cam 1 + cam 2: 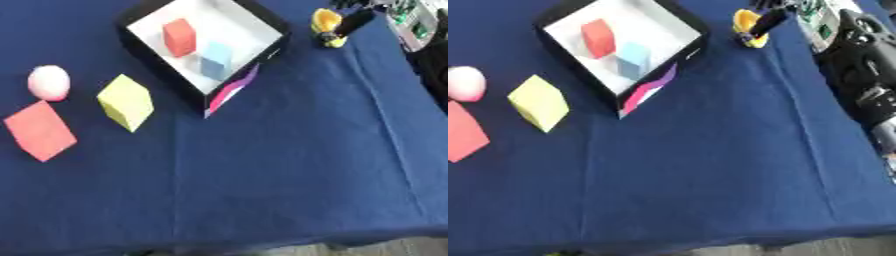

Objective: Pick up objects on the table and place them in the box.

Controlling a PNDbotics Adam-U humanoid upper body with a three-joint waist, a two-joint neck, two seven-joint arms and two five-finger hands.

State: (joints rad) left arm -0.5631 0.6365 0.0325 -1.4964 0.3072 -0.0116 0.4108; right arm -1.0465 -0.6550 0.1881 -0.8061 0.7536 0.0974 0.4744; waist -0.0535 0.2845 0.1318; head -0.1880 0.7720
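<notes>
A dark blue cloth [262, 175] covers the whole table, creased in long folds. On it, toward the far edge, sits the box [140, 47], black-walled and white inside, turned cornerwise to the robot. Two blocks already lie in it: a red block [178, 36] and, nearer the box's front corner, a light blue block [215, 60].

Three things wait outside, all to the box's left: one yellow-green block [125, 102] just beside its near-left wall, one white ball [48, 82] further left, and one red block [39, 130] nearest the robot of the three. A yellow object [325, 25] stands to the box's right; what it is I cannot tell.

Only the right hand shows, low by the yellow object; its fingers are apart. The left hand shows in neither view, so whether its fingers are apart or together cannot be told.

The risks, as I judge them: the ball may roll away when touched, and a reach for the yellow-green block could knock the box's wall and shift it.
</notes>
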